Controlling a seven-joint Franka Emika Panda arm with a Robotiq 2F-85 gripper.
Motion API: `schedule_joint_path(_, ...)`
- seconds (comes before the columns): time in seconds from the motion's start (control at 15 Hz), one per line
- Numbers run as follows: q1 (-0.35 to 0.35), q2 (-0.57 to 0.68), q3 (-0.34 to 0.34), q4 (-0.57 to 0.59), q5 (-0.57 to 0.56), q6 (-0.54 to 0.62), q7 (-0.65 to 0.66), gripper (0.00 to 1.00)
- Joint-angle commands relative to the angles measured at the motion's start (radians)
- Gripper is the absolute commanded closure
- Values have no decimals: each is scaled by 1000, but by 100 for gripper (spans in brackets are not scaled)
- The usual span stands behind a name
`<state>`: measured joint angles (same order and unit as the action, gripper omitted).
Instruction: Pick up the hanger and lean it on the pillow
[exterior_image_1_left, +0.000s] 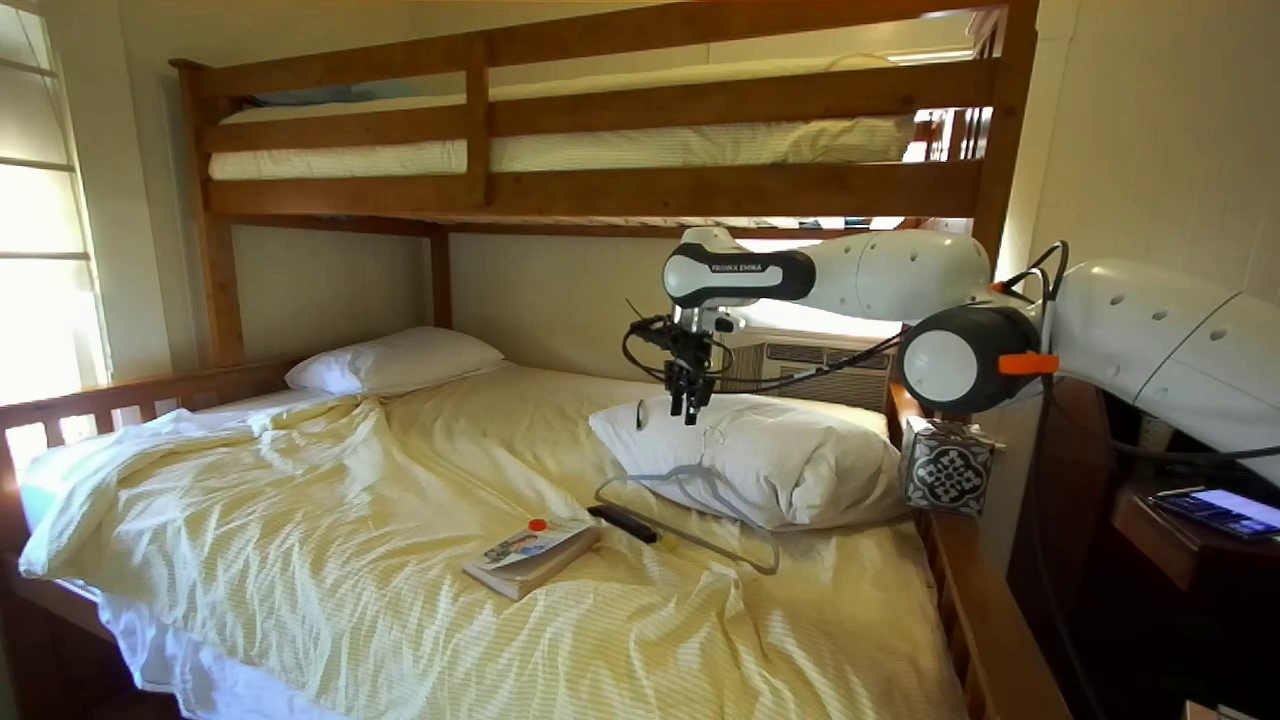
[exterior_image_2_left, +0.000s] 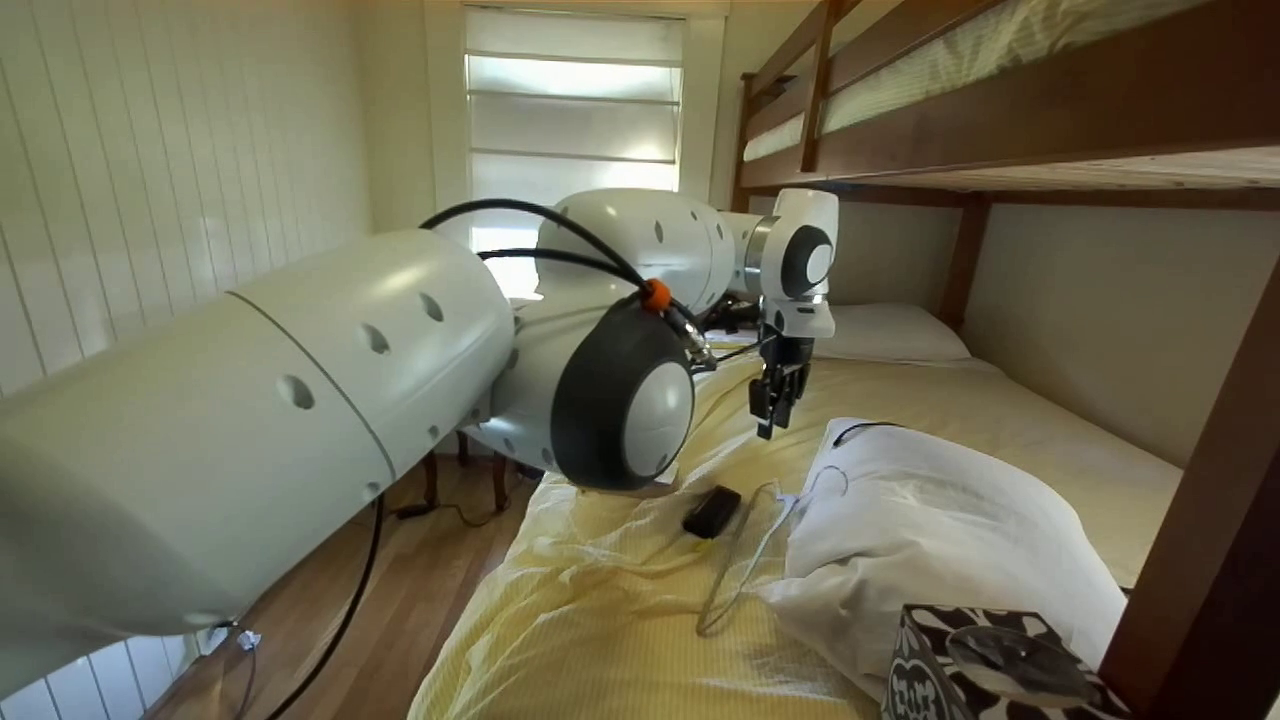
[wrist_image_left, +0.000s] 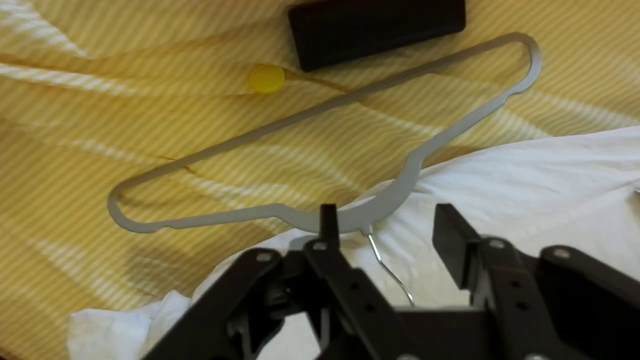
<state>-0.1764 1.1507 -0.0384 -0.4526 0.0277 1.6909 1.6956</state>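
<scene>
The hanger is grey with a thin metal hook. It lies on the yellow bedding in both exterior views (exterior_image_1_left: 706, 546) (exterior_image_2_left: 765, 548), its neck and hook resting against the edge of the puffy white pillow (exterior_image_1_left: 770, 450) (exterior_image_2_left: 940, 520). In the wrist view the whole hanger (wrist_image_left: 385, 205) shows except where a finger covers part of its neck and the hook end is hidden. The pillow (wrist_image_left: 550, 185) fills the lower right there. My gripper (exterior_image_1_left: 684, 412) (exterior_image_2_left: 772, 418) points down above them, open and empty. In the wrist view its fingertips (wrist_image_left: 385, 215) appear either side of the hook's base.
A black bar (exterior_image_1_left: 622, 522) (wrist_image_left: 380, 32) and a yellow disc (wrist_image_left: 266, 79) lie beside the hanger. A book (exterior_image_1_left: 533, 560) lies nearby. A patterned box (exterior_image_1_left: 948, 468) (exterior_image_2_left: 1000, 660) stands by the pillow. A flatter white pillow (exterior_image_1_left: 395, 362) lies farther off. The upper bunk (exterior_image_1_left: 600, 190) overhangs.
</scene>
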Motion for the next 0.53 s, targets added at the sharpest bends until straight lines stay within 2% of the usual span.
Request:
schedule_joint_path(0.0,53,-23,-57,1,-50,64,-54,15)
schedule_joint_path(0.13,105,-43,-97,-6,-96,35,-50,1)
schedule_joint_path(0.47,199,-39,-153,-10,-206,33,-208,0)
